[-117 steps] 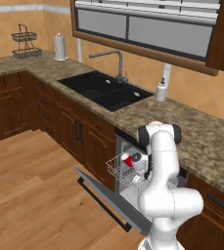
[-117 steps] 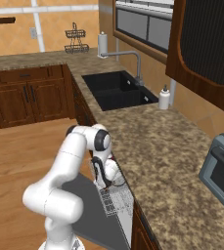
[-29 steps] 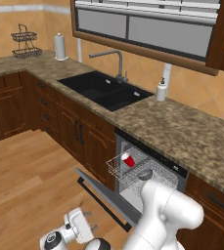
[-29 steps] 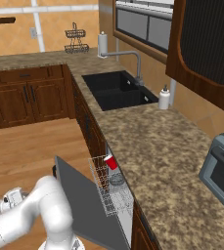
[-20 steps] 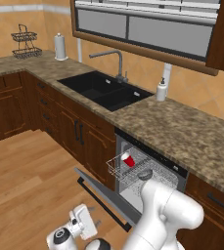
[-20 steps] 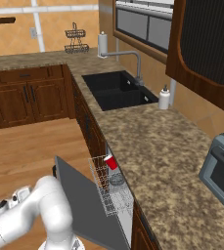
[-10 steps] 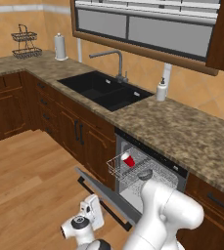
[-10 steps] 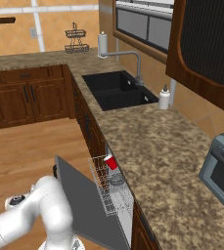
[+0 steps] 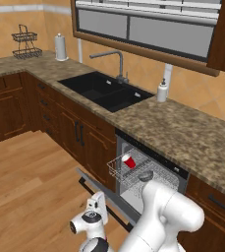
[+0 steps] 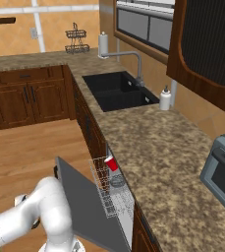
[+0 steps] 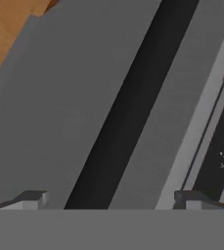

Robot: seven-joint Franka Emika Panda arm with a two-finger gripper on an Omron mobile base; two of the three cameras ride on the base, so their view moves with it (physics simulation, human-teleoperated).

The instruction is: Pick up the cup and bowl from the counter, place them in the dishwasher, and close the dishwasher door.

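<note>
The dishwasher (image 9: 153, 165) stands open under the counter (image 9: 182, 133). Its white wire rack (image 9: 133, 174) is pulled out. The red cup (image 9: 128, 161) lies in that rack, and the grey bowl (image 10: 117, 181) sits just right of the cup (image 10: 111, 163). The dark grey dishwasher door (image 10: 84, 202) hangs down at a slant. My gripper (image 9: 97, 202) is low by the floor, under the door's outer face, pointing up at it. In the hand view the gripper (image 11: 111, 200) is open, with the black bar handle (image 11: 128, 112) running diagonally between its fingertips (image 11: 33, 199), close ahead. Nothing is held.
A black sink (image 9: 101, 91) with a faucet and a soap bottle (image 9: 162, 91) lie left along the counter. A grey toaster oven (image 10: 222, 167) stands at the right. Dark wooden cabinets (image 9: 79, 133) flank the dishwasher. Wood floor (image 9: 30, 187) spreads to the left.
The hand has risen from near the floor and moved right, closer to the underside of the open door. Several seconds ago the arm was up at the rack. Cup and bowl have not moved.
</note>
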